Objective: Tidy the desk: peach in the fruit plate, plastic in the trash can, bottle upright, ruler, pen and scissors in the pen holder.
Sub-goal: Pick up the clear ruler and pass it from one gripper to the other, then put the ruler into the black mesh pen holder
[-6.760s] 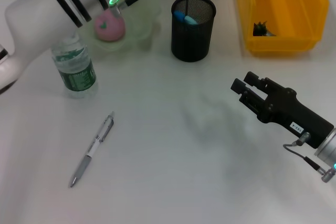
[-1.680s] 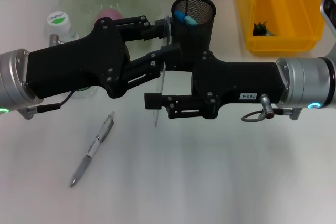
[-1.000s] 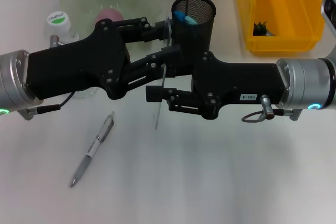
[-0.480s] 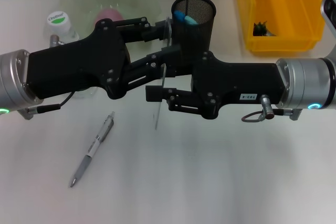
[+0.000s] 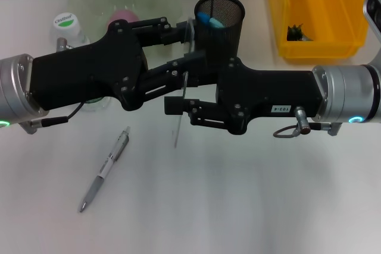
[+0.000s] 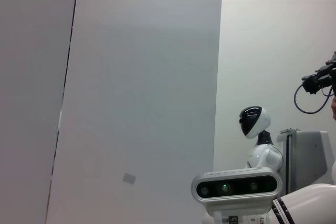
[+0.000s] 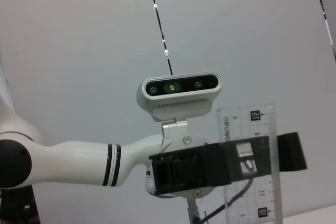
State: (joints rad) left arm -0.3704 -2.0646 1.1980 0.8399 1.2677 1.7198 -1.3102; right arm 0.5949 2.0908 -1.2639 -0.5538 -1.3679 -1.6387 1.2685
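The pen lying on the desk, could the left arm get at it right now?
Probably not at once. The pen lies in the open with nothing over it, but the left end effector is up beside the right end effector, both at the clear ruler, so it would need freeing first.

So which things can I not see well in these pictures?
- Bottle: head view shows only its cap; the left arm covers the body.
- Peach: partly behind the left gripper.
- Ruler: edge-on, markings unreadable there.
- Yellow bin contents: too small.
- Left wrist view shows no desk.
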